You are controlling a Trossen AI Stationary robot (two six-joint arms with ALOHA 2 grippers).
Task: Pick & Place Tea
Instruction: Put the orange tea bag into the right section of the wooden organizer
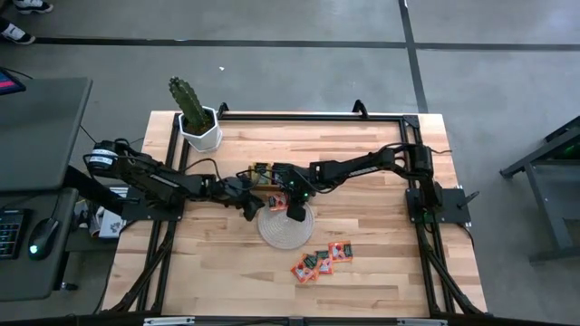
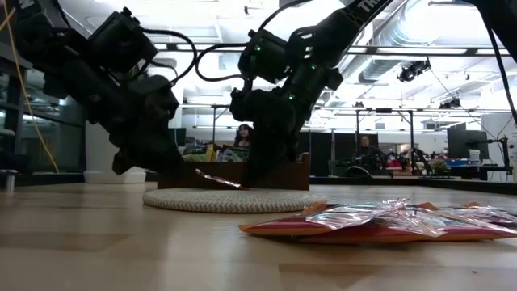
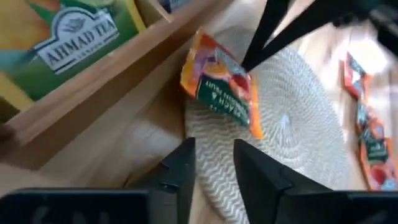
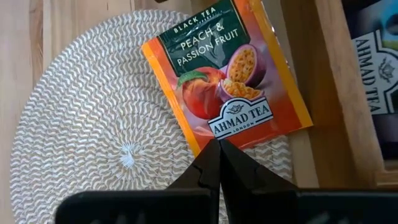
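Observation:
An orange-red tea sachet (image 4: 227,74) hangs over the far left rim of the round woven mat (image 1: 287,228), beside the wooden tray (image 3: 93,81). My right gripper (image 4: 218,163) is shut on it. My left gripper (image 3: 214,168) stands open just left of the mat, its fingers pointing at the sachet (image 3: 221,87) with nothing between them. Several more orange-red sachets (image 1: 322,261) lie flat on the table, near-right of the mat. Green sachets (image 3: 68,37) lie in the tray. My right gripper pinches the sachet's edge below the brand mark (image 4: 214,142), near one end of that edge, between its two fingertips. The fingers slant down from the table's right side. The sachet juts out tilted from the fingers, lifted clear of the mat (image 2: 216,179).
A potted cactus (image 1: 195,118) stands at the table's far left corner. The tray's wall (image 4: 336,93) runs close behind the held sachet, with dark sachets (image 4: 376,62) in it. The pile of loose sachets (image 2: 388,220) lies toward the near edge.

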